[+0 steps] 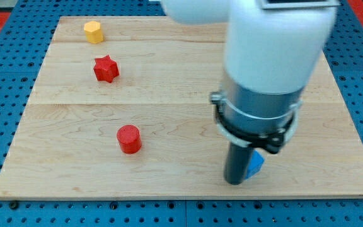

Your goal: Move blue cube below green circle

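The blue cube [255, 164] shows only as a small corner near the view's bottom, right of centre, mostly hidden behind my dark rod. My tip [234, 182] rests on the board, touching the cube's left side. The green circle is not visible; the arm's large white and grey body covers the board's upper right part.
A yellow hexagon block [93, 31] sits at the view's top left. A red star [106, 69] lies below it. A red cylinder [129, 139] stands left of centre. The wooden board [74, 176] lies on a blue perforated base, and its bottom edge is close below my tip.
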`<state>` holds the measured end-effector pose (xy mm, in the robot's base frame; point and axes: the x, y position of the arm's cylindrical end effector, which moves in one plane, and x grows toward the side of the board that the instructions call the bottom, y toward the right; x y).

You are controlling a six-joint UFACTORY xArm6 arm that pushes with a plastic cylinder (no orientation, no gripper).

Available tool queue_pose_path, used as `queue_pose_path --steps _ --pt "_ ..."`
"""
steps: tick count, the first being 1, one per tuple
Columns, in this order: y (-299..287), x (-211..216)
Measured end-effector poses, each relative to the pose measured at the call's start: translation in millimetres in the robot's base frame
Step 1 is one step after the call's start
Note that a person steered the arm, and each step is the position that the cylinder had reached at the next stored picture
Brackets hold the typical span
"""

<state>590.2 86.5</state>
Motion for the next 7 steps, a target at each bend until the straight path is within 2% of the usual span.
queue_pose_path --steps 2,3,4,5,7 --pt "37 -50" --pt "51 -13" --pt "109 -23" --pt "47 -33" --pt "40 -95"
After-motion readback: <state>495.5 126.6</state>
